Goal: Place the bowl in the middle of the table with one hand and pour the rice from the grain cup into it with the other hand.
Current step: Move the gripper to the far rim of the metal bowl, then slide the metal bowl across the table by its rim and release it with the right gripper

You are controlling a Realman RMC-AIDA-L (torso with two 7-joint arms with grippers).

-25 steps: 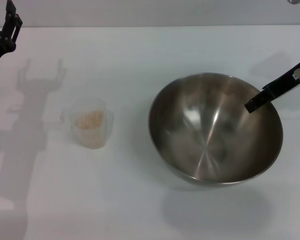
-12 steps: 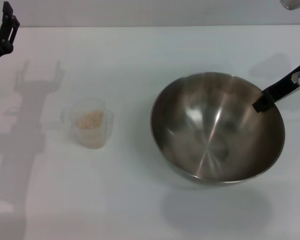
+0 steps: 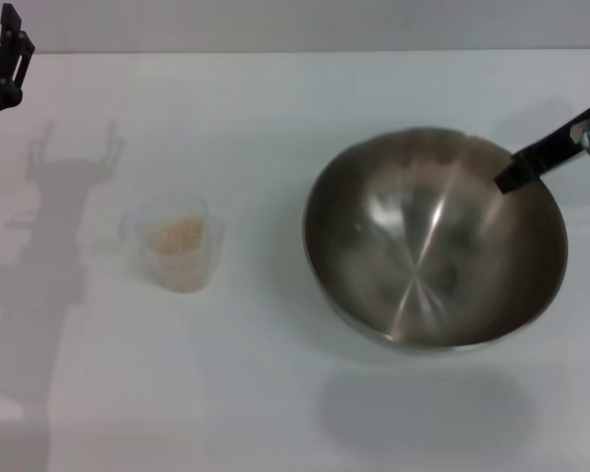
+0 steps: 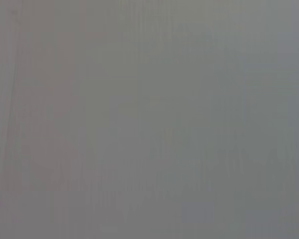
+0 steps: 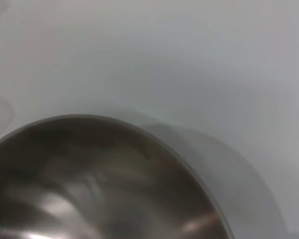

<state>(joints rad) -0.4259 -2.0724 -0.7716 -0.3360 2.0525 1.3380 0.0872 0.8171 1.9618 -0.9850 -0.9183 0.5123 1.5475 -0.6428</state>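
I see right gripper (image 3: 511, 180) clamped on bowl (image 3: 435, 241) rim at 2 o'clock, bowl tilted, dragged across the table. Cup (image 3: 181, 240) with rice (image 3: 176, 235) waits at 9 o'clock on table (image 3: 275, 393). Left gripper (image 3: 8, 49) parked at 10 o'clock, fingers apart.

Right claw (image 3: 516, 175) reaches in from the right; left claw (image 3: 7, 54) parked far left

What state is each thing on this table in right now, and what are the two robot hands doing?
bowl: empty, tilted, right of the table's middle.
grain cup: upright, apart from the bowl.
rice: inside the cup, unpoured.
right gripper: a finger reaches over the bowl's far right rim.
left gripper: raised at the far left corner, holding nothing.
table: white.
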